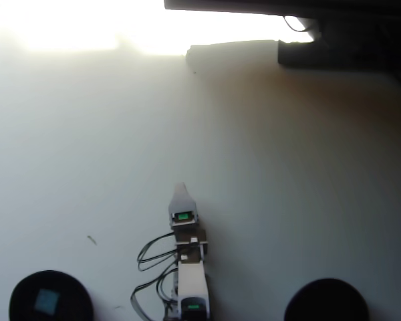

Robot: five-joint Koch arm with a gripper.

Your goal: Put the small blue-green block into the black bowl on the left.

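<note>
The small blue-green block (47, 301) lies inside the black bowl (20, 297) at the bottom left of the overhead view. My gripper (180, 188) is at the bottom centre, pointing up the picture, well to the right of that bowl. Only a single white tip shows from above, so its jaws cannot be told apart. Nothing shows in its grasp.
A second black bowl (326, 300) sits at the bottom right. Black cables (150, 257) loop left of the arm. A dark object (334, 47) and its edge lie along the top right. Strong glare washes out the top left of the white table (287, 167).
</note>
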